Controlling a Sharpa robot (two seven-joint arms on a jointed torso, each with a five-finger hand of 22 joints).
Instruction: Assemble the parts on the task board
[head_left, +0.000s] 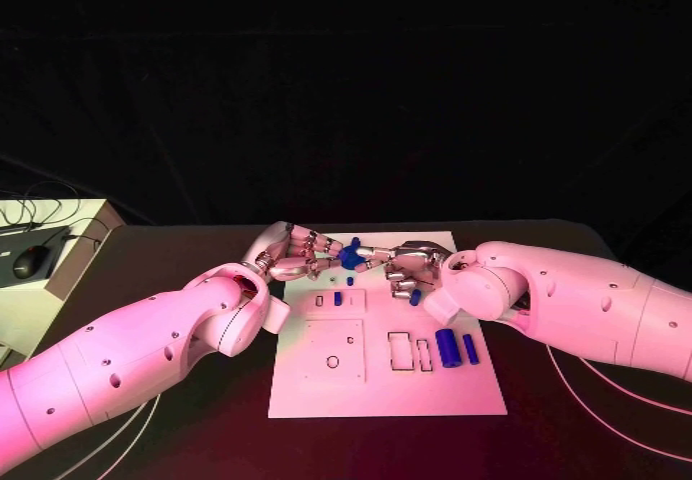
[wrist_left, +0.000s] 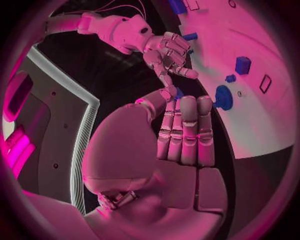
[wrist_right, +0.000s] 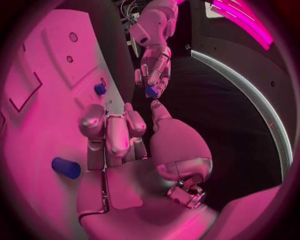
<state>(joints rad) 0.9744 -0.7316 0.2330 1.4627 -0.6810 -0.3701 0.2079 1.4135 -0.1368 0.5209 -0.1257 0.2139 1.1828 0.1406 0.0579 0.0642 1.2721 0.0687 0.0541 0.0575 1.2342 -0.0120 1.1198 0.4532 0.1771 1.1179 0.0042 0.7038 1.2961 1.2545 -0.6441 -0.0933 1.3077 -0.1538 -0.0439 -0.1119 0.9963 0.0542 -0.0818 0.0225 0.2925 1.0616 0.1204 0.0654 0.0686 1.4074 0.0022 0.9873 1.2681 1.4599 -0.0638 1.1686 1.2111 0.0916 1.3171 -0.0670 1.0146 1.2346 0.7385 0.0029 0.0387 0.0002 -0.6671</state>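
The white task board lies in the middle of the table. Above its far edge my left hand pinches a blue knob-like part at its fingertips; the same part hangs off the board in the right wrist view. My right hand faces it from the other side. Its thumb tip reaches close to the part, and its other fingers are half curled with nothing in them. Two blue cylinders lie on the board's right side, and small blue pegs stand near its middle.
Another blue piece lies on the board just under my right hand. A blue block stands on the board. Empty cut-outs mark the board's centre. A pale box with a mouse sits at the table's left edge.
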